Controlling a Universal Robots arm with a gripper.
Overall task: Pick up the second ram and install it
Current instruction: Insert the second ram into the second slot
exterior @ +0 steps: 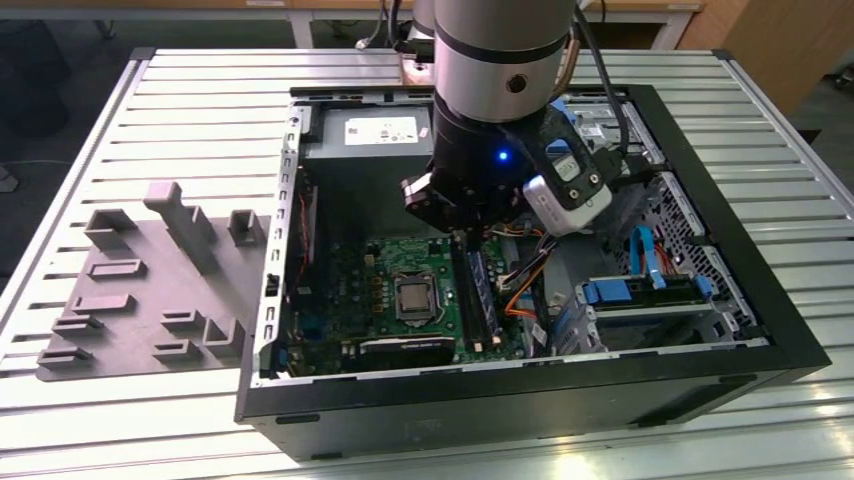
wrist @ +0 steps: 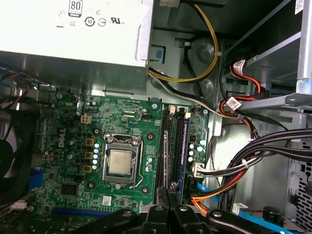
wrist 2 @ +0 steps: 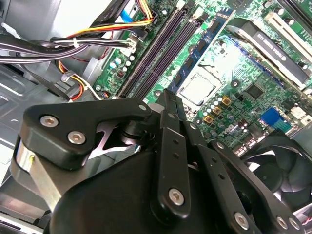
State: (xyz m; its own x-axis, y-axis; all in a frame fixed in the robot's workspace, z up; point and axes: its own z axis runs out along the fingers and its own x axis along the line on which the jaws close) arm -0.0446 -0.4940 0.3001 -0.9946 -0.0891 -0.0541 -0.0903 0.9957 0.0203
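Going from the exterior view's left: grey parts tray (exterior: 134, 300) out on the slatted table (exterior: 200, 110), well apart from the action. Then the open PC case (exterior: 287, 250), with the green motherboard (exterior: 360, 300) and CPU socket (exterior: 415, 297) inside. Just past the socket, gripper (exterior: 461, 235) down over the memory slots, jaws pulled nearly together and, going by the first wrist view, pinching the second ram (wrist: 165, 156) edge-on, low over the slot nearest the socket. Can't tell if seated yet. A blue stick (wrist: 185, 141) already in a slot just beside it. For this bit: keep the stick dead parallel to the slot, push straight down and evenly, no twisting, and stay off the orange and yellow cables (exterior: 527, 280) further right.
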